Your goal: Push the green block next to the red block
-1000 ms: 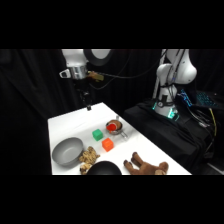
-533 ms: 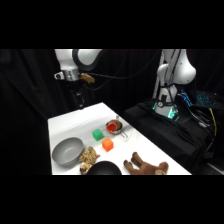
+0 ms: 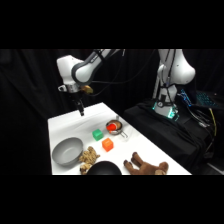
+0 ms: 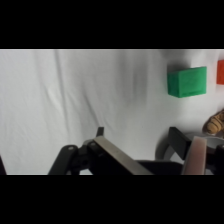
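Side view: the gripper (image 3: 81,113) is seen hanging over the far left part of the white table (image 3: 65,125), well apart from both cubes. The green block (image 3: 98,134) is found near mid-table, just beside a small metal cup (image 3: 115,128) with red contents, while the red block (image 3: 107,145) lies near it on the camera's side, a narrow strip of bare cloth showing between the two. A grey bowl (image 3: 67,151), a tan plush toy (image 3: 89,157), a black bowl (image 3: 103,169) and a brown plush toy (image 3: 145,165) are ranged along the near edge. From the wrist camera the fingers (image 4: 197,156) are seen spread, with nothing held between them, and the green block (image 4: 187,81) is caught toward the upper right of that view with a sliver of the red one at the very edge. The step in hand is judged to be the approach. It would be done well if the fingers were brought down on the far side of the green cube, opposite the red one, and lowered nearly to the cloth before any contact is made. A slow, straight push along the line joining the cubes is advised, so that the green cube is not spun aside. The cup should be kept clear of.
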Controlling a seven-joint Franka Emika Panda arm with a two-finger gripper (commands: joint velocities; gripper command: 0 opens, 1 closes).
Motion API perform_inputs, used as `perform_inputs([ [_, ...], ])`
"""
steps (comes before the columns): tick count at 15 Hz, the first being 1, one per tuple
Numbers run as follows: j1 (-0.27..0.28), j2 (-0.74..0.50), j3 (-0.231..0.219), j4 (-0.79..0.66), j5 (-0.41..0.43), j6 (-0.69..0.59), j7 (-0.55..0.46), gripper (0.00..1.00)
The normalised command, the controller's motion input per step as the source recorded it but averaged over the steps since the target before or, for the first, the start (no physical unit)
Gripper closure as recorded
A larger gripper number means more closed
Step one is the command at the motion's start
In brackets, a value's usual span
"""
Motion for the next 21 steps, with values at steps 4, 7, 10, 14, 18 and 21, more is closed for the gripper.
perform_inputs([
  [4,-0.105,0.17,0.097,0.05,0.081,0.16,-0.2,0.0],
  [7,-0.111,0.1,0.113,-0.04,0.092,0.18,-0.21,0.0],
  [10,-0.124,0.05,0.114,-0.1,0.105,0.19,-0.23,0.0],
  [14,-0.127,-0.01,0.106,-0.17,0.103,0.2,-0.24,0.0],
  [18,-0.098,-0.09,0.108,-0.2,0.114,0.2,-0.2,0.0],
  [21,-0.023,-0.19,0.114,-0.26,0.133,0.22,-0.11,0.0],
])
